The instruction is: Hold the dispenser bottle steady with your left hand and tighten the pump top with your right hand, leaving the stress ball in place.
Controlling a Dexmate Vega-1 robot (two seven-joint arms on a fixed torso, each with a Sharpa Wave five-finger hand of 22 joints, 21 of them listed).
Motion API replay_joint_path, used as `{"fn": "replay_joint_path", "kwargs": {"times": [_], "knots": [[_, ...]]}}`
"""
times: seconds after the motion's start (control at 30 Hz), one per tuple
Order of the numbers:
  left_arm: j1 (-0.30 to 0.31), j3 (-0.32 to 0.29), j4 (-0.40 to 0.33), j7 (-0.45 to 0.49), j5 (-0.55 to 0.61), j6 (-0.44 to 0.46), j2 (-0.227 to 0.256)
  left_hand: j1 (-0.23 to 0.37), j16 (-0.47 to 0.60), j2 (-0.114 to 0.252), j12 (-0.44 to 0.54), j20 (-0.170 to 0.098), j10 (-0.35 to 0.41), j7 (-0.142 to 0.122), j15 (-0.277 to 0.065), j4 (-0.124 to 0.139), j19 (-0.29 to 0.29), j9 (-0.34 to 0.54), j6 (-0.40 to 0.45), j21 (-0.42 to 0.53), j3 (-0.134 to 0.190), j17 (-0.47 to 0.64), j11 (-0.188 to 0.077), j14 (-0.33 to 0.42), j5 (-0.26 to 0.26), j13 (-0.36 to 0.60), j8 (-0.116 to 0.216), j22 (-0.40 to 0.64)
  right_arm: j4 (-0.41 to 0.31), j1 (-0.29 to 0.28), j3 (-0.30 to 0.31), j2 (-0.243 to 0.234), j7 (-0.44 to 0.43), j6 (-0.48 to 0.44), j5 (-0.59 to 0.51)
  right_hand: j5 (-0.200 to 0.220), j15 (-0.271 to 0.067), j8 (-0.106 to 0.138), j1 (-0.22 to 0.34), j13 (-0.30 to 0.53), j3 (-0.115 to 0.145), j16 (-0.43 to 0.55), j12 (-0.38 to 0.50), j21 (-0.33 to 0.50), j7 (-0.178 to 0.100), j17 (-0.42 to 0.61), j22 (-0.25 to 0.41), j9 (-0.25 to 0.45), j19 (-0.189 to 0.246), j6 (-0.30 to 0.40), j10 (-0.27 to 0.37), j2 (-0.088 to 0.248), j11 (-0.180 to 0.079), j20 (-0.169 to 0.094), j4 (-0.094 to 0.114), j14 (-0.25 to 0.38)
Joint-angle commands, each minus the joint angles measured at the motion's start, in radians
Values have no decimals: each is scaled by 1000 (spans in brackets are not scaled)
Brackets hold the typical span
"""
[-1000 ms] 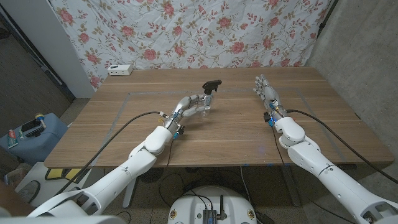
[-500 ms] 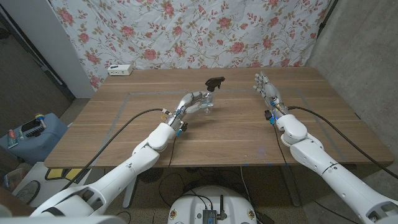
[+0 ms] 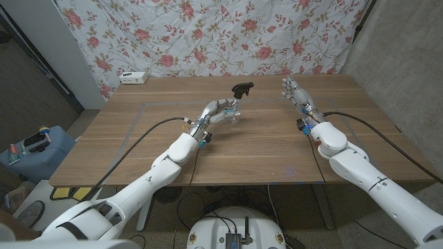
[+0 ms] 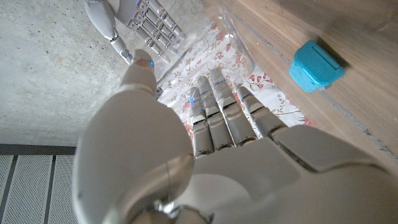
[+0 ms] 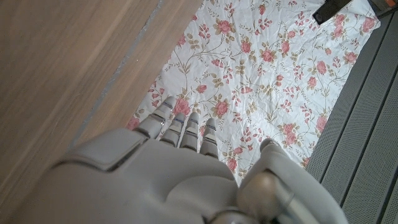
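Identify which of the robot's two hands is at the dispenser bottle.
The left hand: its fingers wrap the dispenser bottle. The right hand stands apart, holding nothing.

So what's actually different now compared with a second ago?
The left hand, gripping the clear dispenser bottle, has carried it farther across the table, away from the robot and a little toward its right; the black pump top moved with it. The right hand stays apart from the bottle, holding nothing, having edged only slightly farther out. The white box at the far edge has not moved.

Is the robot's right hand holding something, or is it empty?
Empty. The right hand stands over the table with fingers apart, well off from the bottle that the left hand holds.
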Motion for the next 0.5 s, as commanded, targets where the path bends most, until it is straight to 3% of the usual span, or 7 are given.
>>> {"fn": "replay_joint_path", "kwargs": {"times": [0.03, 0.33, 0.5], "knots": [[-59, 23, 100, -17, 1, -45, -52, -10, -3, 41, -4, -125, 7, -11, -83, 18, 11, 3, 62, -2, 26, 3, -6, 13, 7, 3, 0, 1, -69, 12, 3, -62, 11, -68, -43, 4, -14, 0, 16, 2, 5, -2, 6, 9, -9, -2, 2, 1, 8, 4, 15, -1, -2, -55, -11, 11], [-115, 45, 208, -16, 9, -96, -112, -13, -6, 41, -6, -125, 10, -14, -83, 19, 12, 3, 64, -4, 27, 3, -4, 17, 7, 2, -2, 1, -118, 31, 9, -118, 30, -132, -74, 4, -16, 0, 37, 3, 11, -3, 6, 9, -18, -3, 2, 1, 15, 4, 22, -5, -2, -54, -29, 13], [-134, 54, 242, -14, 9, -107, -134, -14, -7, 41, -7, -125, 15, -14, -84, 18, 14, 3, 69, -4, 28, 3, -4, 19, 7, 2, -2, 1, -143, 39, 12, -148, 43, -166, -90, 2, -18, 2, 85, 4, 21, -3, 6, 10, -24, -5, 1, 2, 28, 4, 30, -21, -8, -57, -70, 17]]}}
